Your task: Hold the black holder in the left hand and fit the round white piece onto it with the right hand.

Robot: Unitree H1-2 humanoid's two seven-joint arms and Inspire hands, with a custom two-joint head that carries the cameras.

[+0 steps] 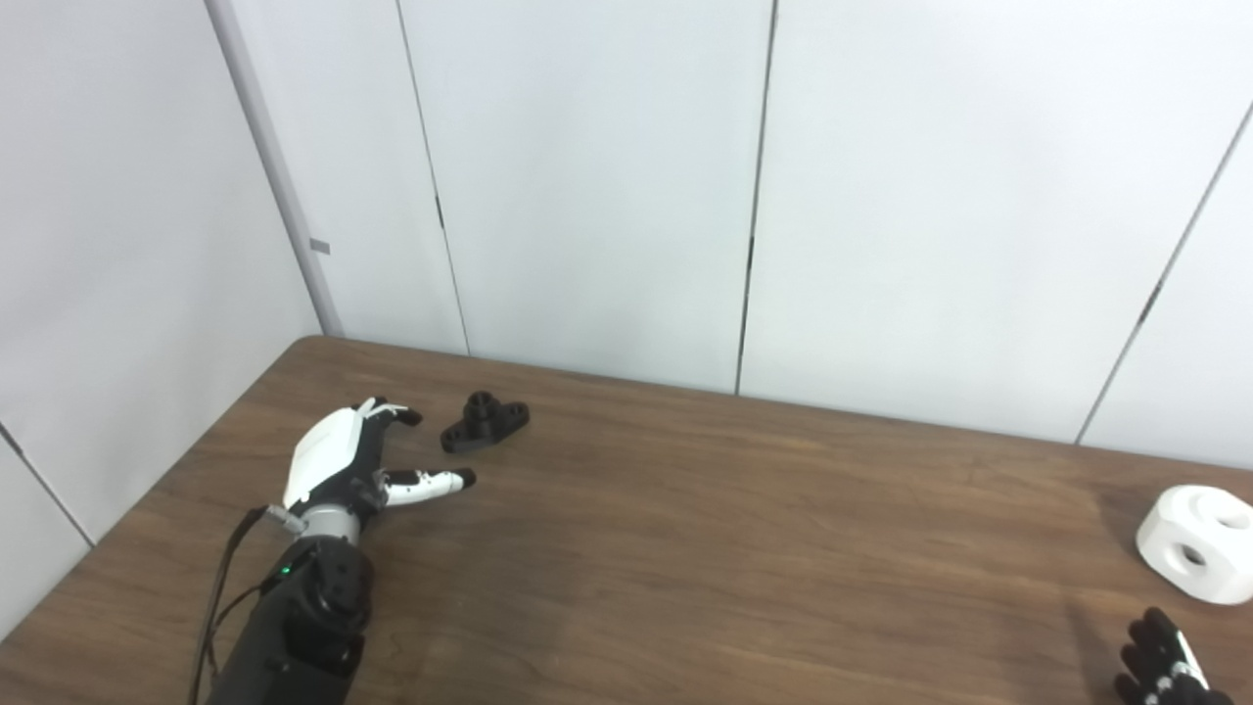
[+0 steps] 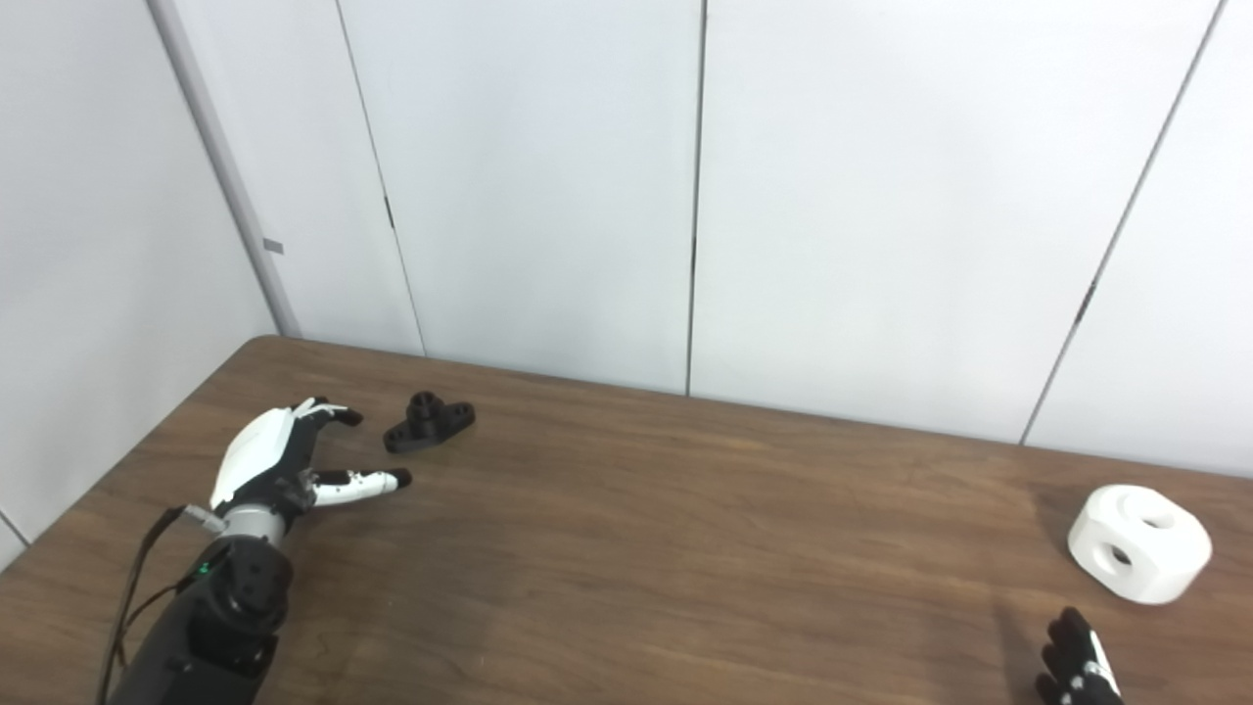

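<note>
The opening stage of the assembly is shown. The left hand (image 1: pixel 343 455) is held low over the table (image 1: pixel 685 548), its fingers (image 1: pixel 396 413) and thumb (image 1: pixel 431 482) spread apart and nothing grasped. The holder (image 1: pixel 485 421) lies flat on the table just beyond the fingertips, near but apart from them, its short round boss pointing up between two flat lugs. At the far right the white piece (image 2: pixel 1140 543) rests on the table, with one round opening seen in its top and another in its side. Only the dark fingertips of the right hand (image 2: pixel 1077 666) are seen at the bottom edge, near the white piece but not touching it; whether that hand is spread or closed cannot be told. The two parts lie well apart.

Several failures may be expected from this position. The holder is low and flat, so it may be pushed away across the smooth wood by the closing fingers rather than lifted. If it is taken by one lug only, it may be twisted in the grasp, and the boss would no longer be presented squarely. The boss itself may be covered by the fingers, leaving no room for the mating part. The white piece, being rounded, may be rolled or nudged toward the table edge by an off-centre contact.
</note>
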